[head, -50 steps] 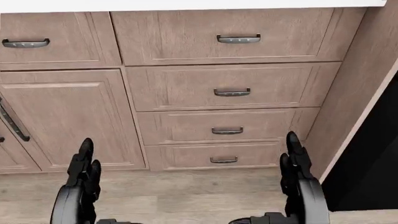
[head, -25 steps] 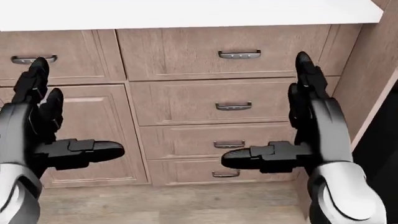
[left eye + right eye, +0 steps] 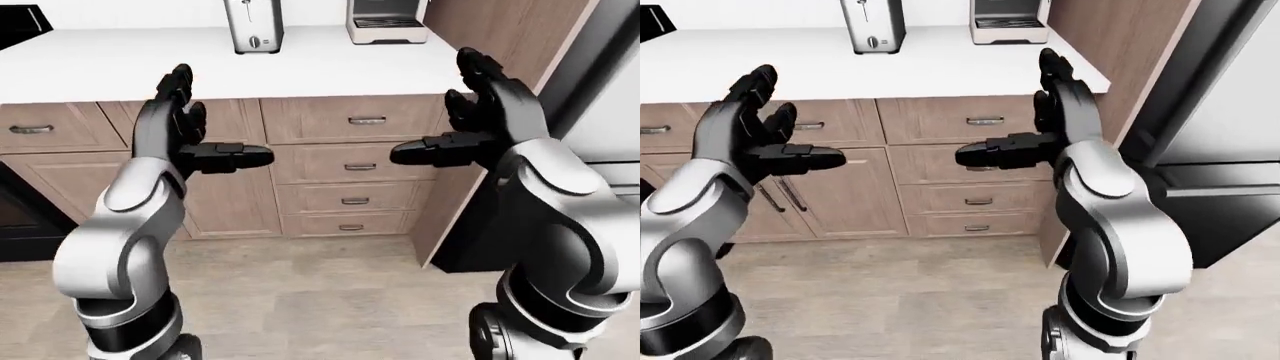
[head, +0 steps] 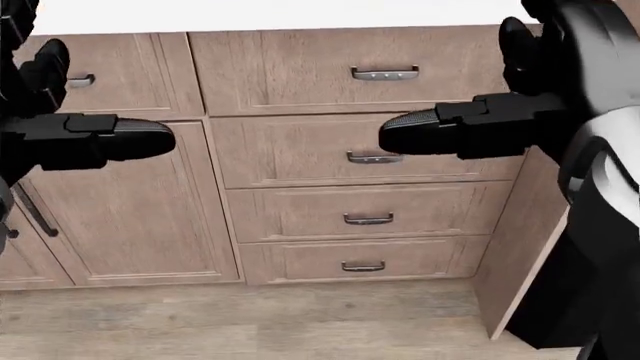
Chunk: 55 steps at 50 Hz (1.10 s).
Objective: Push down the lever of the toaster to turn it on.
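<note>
Plainly, both sets of fingers spread open, holding nothing; left hand [image 3: 185, 131] and right hand [image 3: 490, 120] hover before the drawers [image 3: 355, 169]; the toaster [image 3: 252, 26] stands well beyond on the countertop [image 3: 120, 67]; step closer, then press its lever straight down.

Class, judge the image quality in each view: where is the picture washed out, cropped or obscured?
Left-eye view: white countertop is flat white, silver toaster cropped at top. Head view: black robot hands hide drawer fronts; toaster absent. Right-eye view: sharp, even lighting, no glare.
</note>
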Tool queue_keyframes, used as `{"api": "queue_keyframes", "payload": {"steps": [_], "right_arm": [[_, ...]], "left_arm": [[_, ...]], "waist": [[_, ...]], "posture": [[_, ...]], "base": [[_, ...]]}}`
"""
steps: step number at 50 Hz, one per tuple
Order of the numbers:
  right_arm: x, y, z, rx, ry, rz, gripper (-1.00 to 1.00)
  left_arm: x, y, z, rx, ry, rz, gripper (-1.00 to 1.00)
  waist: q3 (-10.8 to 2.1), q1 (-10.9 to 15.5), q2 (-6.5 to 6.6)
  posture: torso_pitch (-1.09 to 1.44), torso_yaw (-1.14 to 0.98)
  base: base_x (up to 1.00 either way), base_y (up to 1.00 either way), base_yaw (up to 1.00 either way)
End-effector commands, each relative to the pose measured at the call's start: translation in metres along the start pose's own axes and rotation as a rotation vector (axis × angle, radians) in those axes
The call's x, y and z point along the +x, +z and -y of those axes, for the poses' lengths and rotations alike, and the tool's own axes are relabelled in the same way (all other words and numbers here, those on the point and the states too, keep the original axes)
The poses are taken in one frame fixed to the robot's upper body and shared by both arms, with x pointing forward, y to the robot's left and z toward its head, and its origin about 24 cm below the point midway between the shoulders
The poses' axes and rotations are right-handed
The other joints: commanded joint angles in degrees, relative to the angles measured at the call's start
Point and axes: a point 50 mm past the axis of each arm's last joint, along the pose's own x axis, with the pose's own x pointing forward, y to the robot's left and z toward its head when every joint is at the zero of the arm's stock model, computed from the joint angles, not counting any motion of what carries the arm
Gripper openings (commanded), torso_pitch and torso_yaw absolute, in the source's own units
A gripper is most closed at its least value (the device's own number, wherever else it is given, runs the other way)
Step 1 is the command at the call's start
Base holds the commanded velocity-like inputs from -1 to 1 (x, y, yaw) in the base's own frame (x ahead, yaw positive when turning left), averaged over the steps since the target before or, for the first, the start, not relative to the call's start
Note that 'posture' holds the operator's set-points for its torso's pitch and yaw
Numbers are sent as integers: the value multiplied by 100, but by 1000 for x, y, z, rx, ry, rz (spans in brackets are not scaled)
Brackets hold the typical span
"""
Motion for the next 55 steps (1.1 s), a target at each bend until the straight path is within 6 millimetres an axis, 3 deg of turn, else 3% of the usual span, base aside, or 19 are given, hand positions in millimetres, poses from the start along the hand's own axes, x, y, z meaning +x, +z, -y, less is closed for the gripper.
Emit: {"api": "queue_keyframes", "payload": {"steps": [1,11,12,13,17,19,23,26,29,31,32,34,36,38,42,44,46,55], "right_arm": [[-3,16,2,-5,-9,69,100],[-3,29,5,-18,-7,80,100],[-3,30,4,-23,-3,78,100],[-2,30,4,-30,0,76,100],[1,44,7,-40,-5,91,100],[1,41,5,-39,0,85,100],[-1,42,5,-38,1,83,100],[-1,42,4,-32,3,86,100],[-1,39,3,-35,6,79,100],[-2,42,4,-34,5,81,100],[-2,41,4,-34,5,81,100],[-4,41,4,-36,3,82,100],[-4,41,4,-36,5,82,100],[-4,41,4,-34,4,82,100],[-4,43,3,-36,9,83,100],[-4,43,3,-35,8,84,100],[-4,44,3,-36,10,84,100],[-2,45,-2,-33,21,86,100]], "left_arm": [[-1,21,1,2,-3,73,100],[3,37,4,23,-16,83,100],[3,36,5,23,-19,82,100],[3,37,5,22,-21,82,100],[3,43,8,26,-28,86,100],[4,45,7,24,-29,91,100],[2,46,7,22,-30,91,100],[2,46,7,17,-29,95,100],[0,46,7,19,-31,93,100],[0,46,6,18,-29,93,100],[0,45,6,18,-30,93,100],[1,45,7,17,-30,93,100],[2,46,7,17,-33,93,100],[1,47,8,19,-35,94,100],[0,47,8,20,-34,95,100],[0,47,8,21,-34,94,100],[0,49,7,20,-34,96,100],[-2,52,5,18,-32,99,100]], "waist": [[-125,-2,7],[-99,1,15],[-241,-22,44],[-243,-27,8],[-216,-40,102],[-189,-57,208],[-175,-89,248],[-211,-99,169],[-155,-78,26],[-148,-56,-135],[-179,-45,-278],[-155,-65,-144],[-175,-43,-239],[-209,-40,-211],[-110,-34,-53],[-102,-60,119],[-197,-97,508],[-132,-110,77]], "posture": [[0,0],[0,0],[0,0],[0,0],[0,0],[0,0],[0,0],[0,0],[0,0],[0,0],[0,0],[0,0],[0,0],[0,0],[0,0],[0,0],[0,0],[0,0]], "base": [[0,0,0],[0,0,0],[0,12,0],[0,12,0],[0,13,0],[0,15,0],[0,15,0],[0,15,0],[0,16,0],[0,15,0],[0,15,0],[0,15,0],[0,15,0],[0,18,0],[0,19,0],[0,20,0],[0,21,0],[0,22,0]]}}
